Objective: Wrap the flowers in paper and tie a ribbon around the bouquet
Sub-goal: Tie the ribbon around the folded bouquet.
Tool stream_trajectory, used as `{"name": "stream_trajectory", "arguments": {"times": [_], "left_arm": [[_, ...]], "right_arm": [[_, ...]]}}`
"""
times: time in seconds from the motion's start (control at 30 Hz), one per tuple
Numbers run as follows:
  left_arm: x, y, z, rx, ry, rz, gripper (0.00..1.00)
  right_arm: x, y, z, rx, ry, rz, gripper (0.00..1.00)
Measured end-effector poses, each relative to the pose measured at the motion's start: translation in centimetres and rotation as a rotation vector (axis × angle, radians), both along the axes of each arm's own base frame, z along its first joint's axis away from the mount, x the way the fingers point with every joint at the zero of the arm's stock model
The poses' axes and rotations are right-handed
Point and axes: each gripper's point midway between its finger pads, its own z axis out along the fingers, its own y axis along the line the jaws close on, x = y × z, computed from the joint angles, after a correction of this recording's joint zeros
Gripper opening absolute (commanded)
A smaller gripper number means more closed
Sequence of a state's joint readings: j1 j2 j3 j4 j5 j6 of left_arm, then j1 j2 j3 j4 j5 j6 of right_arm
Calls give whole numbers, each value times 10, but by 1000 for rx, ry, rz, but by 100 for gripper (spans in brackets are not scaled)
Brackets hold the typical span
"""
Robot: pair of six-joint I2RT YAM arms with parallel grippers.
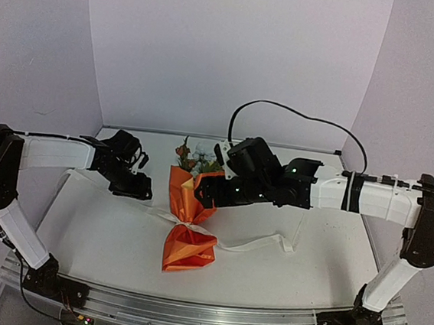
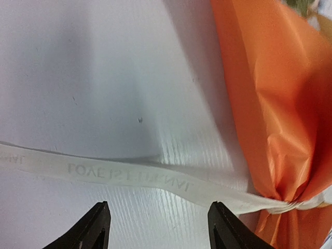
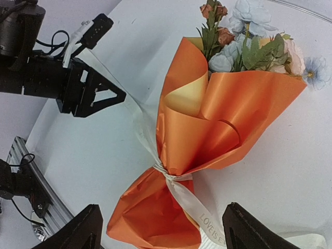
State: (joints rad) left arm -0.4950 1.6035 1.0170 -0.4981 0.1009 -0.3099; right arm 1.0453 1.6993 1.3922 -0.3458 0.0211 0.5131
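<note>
On the left, the left tool is being held low over the worktop, fingers spread, nothing being pinched. The ribbon is lying flat just ahead of its tips, probably being lined up for a grab. In the middle, the bouquet is lying on its side, its paper being cinched at the waist by that ribbon, flowers poking out the far end. The right tool is being hovered over the wrap, spread wide and empty.

Bright, even light w/ soft shadows on table. Left wrist view soft, paper blurred, maybe motion.
</note>
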Motion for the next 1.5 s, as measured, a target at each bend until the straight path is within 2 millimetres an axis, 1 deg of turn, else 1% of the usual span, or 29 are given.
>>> {"name": "stream_trajectory", "arguments": {"times": [0.07, 0.17, 0.27, 0.33, 0.4, 0.47, 0.6, 0.63, 0.73, 0.77, 0.83, 0.9, 0.97, 1.07, 1.13, 1.2, 1.23, 1.3, 1.37, 1.43, 1.5], "left_arm": [[-10, -6, -13, 43, 32, -80, 72], [-25, -18, -29, 92, 62, -188, 74], [-36, -28, -37, 125, 68, -265, 77], [-37, -28, -42, 152, 64, -284, 77], [-32, -24, -47, 190, 55, -283, 75], [-23, -21, -51, 235, 34, -276, 72], [-6, -18, -50, 289, -35, -268, 67], [-3, -19, -49, 297, -52, -270, 64], [4, -21, -47, 315, -95, -281, 50], [7, -21, -47, 318, -106, -282, 48], [10, -23, -47, 314, -119, -276, 49], [12, -23, -45, 310, -126, -258, 54], [15, -22, -42, 296, -131, -203, 62], [22, -11, -24, 269, -148, -26, 66], [29, 2, -7, 232, -139, 152, 69], [41, 20, 6, 176, -125, 359, 66], [46, 30, 9, 148, -118, 451, 66], [50, 53, 8, 106, -90, 634, 67], [50, 74, 5, 90, -65, 785, 67], [48, 91, 0, 91, -41, 905, 68], [44, 101, -11, 106, -7, 988, 68]], "right_arm": [[6, -8, -7, -22, 7, -8, 83], [14, -22, -21, -53, 24, -30, 83], [17, -37, -36, -84, 45, -47, 83], [14, -44, -44, -97, 61, -48, 83], [11, -47, -47, -99, 69, -43, 83], [9, -49, -47, -91, 69, -40, 83], [6, -52, -43, -70, 62, -39, 82], [5, -52, -41, -64, 61, -39, 82], [6, -49, -38, -42, 57, -37, 82], [5, -48, -37, -37, 58, -36, 81], [5, -46, -36, -27, 60, -30, 81], [5, -45, -35, -20, 62, -26, 81], [4, -44, -35, -15, 66, -22, 81], [3, -43, -34, -8, 71, -16, 81], [2, -42, -34, -3, 74, -13, 81], [1, -41, -34, 2, 78, -10, 81], [1, -40, -34, 4, 81, -8, 81], [0, -39, -33, 9, 87, -2, 81], [-1, -38, -33, 16, 91, 3, 80], [-2, -36, -32, 25, 97, 10, 80], [-4, -34, -31, 38, 102, 18, 80]]}}
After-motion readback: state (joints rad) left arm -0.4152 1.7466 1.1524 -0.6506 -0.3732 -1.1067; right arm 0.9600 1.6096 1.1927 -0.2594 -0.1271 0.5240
